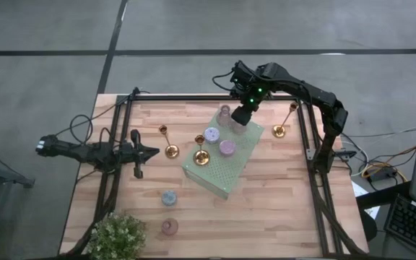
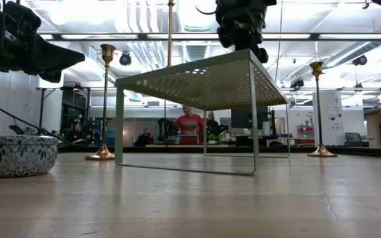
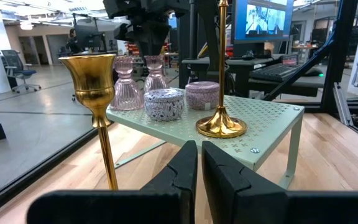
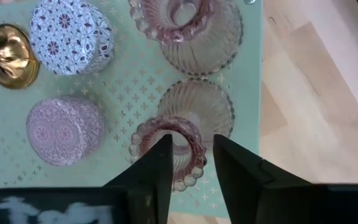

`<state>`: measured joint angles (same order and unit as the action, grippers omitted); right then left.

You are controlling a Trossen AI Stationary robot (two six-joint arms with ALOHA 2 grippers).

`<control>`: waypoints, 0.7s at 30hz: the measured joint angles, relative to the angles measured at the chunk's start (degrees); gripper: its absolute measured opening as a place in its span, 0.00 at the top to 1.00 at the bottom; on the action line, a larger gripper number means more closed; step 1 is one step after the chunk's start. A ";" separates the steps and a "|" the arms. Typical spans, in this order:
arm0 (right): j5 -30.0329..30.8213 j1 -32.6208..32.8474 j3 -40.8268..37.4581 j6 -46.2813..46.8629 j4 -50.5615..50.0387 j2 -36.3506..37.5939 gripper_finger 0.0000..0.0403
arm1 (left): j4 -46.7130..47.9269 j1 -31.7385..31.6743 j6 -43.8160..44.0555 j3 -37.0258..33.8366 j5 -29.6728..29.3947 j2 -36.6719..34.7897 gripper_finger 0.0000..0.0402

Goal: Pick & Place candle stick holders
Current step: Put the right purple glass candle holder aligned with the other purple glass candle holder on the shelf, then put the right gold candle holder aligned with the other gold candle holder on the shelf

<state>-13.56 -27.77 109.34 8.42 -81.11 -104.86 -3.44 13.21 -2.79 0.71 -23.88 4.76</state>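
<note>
A pale-green dotted platform (image 1: 231, 173) stands mid-table. On it are a gold candlestick (image 1: 201, 155), a lilac round holder (image 1: 211, 134), a pink round holder (image 1: 227, 147) and two pink glass holders (image 4: 188, 25) (image 4: 194, 106). My right gripper (image 4: 191, 152) is open, pointing down over the nearer glass holder; one finger stands over its mouth, the other outside its rim. More gold candlesticks stand on the table to the left (image 1: 169, 148) and right (image 1: 280, 128) of the platform. My left gripper (image 1: 150, 152) is shut and empty beside the left candlestick (image 3: 95, 81). My right gripper comes from above at the glass holder's ribbed top rim (image 4: 197, 146), with the rim's wall between its two fingers. I cannot tell whether the fingers touch it. The holder stands upright on the platform.
A pale-blue round holder (image 1: 169, 196) and a pink one (image 1: 170, 227) sit on the table near the front. A leafy plant (image 1: 118, 237) stands at the front left corner. A black frame (image 1: 313, 180) runs around the table. People show in the room behind (image 2: 189, 125).
</note>
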 joint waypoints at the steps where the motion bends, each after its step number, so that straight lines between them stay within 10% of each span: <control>1: 0.00 0.00 0.00 -0.03 0.00 0.00 0.72 | 0.00 0.02 0.00 0.00 0.00 0.00 0.93; 21: 0.19 0.01 3.86 -2.51 -1.66 1.38 0.57 | 0.00 0.00 0.00 0.00 0.00 0.02 0.93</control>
<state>-13.37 -27.77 113.20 5.91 -82.76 -103.48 -3.44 13.21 -2.79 0.71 -23.88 4.78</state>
